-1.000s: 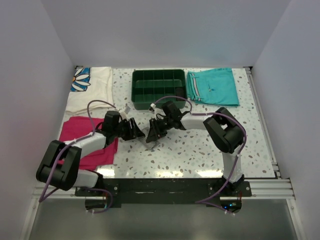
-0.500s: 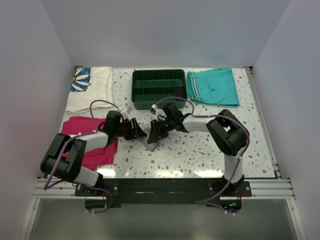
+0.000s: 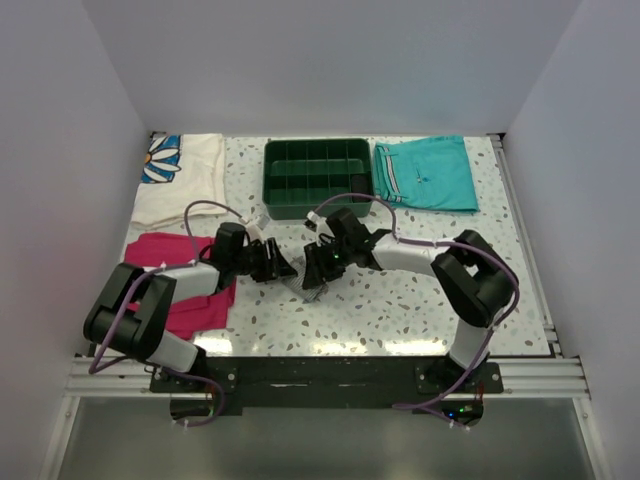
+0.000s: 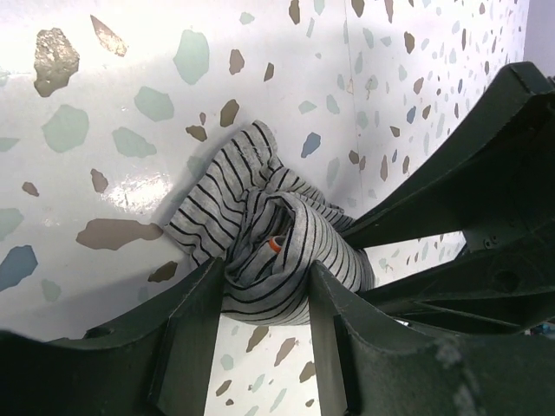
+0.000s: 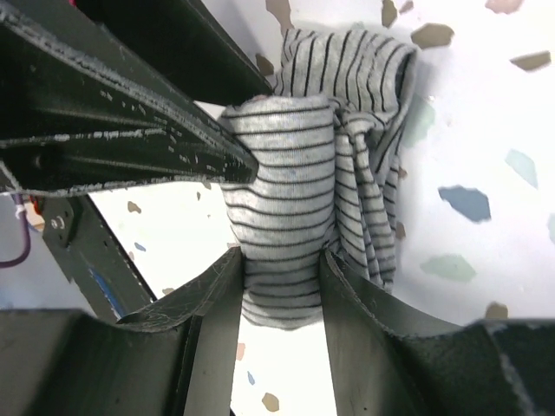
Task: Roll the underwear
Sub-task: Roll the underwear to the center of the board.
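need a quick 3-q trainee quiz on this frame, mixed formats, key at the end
1. True or false: the underwear lies flat and fully spread out.
2. Multiple choice: in the top view, the teal shorts lie A) inside the green tray, B) beside the tray, on its right, C) draped over the tray.
3. Short answer: how many end effectors are shut on the underwear?
Key: 1 false, it is bunched into a wad. 2 B. 3 none: the left end effector and the right end effector are each part open.
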Robot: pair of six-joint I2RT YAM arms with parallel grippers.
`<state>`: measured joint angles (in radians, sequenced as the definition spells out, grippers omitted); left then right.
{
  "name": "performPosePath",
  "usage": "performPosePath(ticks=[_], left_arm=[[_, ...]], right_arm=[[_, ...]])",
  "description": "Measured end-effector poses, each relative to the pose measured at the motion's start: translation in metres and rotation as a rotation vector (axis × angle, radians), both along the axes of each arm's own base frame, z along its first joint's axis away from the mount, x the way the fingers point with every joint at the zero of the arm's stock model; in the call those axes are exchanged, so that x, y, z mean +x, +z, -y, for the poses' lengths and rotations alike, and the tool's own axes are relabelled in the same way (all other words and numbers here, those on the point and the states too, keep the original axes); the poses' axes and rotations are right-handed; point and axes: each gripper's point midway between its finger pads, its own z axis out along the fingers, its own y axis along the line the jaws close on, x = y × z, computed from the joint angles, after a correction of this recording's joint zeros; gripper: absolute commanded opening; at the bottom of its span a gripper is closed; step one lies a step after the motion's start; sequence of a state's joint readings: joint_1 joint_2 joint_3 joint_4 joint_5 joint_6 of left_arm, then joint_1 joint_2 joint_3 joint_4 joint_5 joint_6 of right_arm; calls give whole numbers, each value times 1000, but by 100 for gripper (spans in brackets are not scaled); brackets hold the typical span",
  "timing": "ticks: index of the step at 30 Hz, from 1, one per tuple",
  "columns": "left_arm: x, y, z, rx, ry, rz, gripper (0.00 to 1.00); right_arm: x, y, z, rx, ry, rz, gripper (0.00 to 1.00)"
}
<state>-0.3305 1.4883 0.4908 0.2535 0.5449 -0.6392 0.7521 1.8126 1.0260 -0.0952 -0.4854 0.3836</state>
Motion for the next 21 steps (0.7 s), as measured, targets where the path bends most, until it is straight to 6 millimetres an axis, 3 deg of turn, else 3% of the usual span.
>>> performPosePath(ticks=[7,14,21], left_arm=[[0,-1,6,-7,-22,6,47],[0,-1,8,-5,-30,8,48],[4,-1,11,1,-37,-9,48]], right_arm=[[-3,7,12,-40,-19,32,46],[-8,38,20,-109,-14,185,51],[-24,49,-9,-262,90,414,52]])
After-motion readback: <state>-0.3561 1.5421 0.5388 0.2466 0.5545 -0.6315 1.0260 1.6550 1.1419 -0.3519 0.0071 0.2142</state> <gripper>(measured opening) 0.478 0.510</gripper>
